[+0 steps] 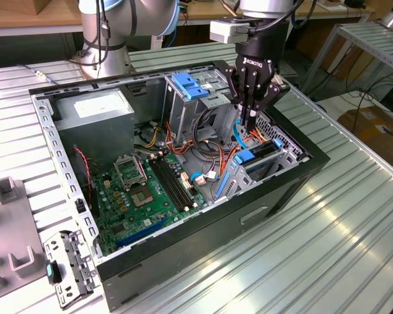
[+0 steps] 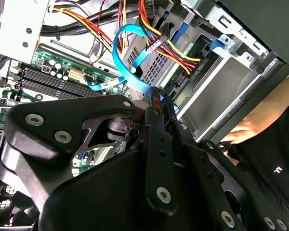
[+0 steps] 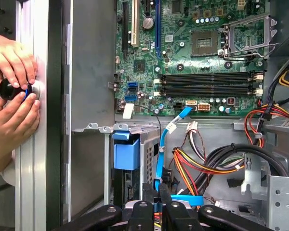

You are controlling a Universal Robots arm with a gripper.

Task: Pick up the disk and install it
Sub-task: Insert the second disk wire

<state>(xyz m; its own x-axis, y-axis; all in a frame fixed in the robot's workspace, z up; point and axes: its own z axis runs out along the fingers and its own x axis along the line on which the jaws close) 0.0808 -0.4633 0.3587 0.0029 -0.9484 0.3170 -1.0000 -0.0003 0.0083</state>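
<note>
So the disk [image 1: 261, 152] looks to me like it's already down in the low bay at the front corner of the computer case [image 1: 203, 229]. It's standing on its edge, with a blue rail showing at its near end, though I can't tell if it's fully seated. The gripper [image 1: 249, 124] hangs right at its 12 o'clock, just above it, with the fingers pinched together. I can't make out whether anything is held between them. In the second wrist view the fingertips [image 2: 154, 103] are right at the blue flat cable [image 2: 127, 57], just beside the bundle of coloured wires [image 2: 178, 53]. I reckon the trick here is pressing evenly, in line with the bay, without trapping those cables. The motherboard [image 1: 144, 196] is off at the disk's 8 o'clock, well apart. In the first wrist view a person's hands [image 3: 14, 62] rest outside the case.
</note>
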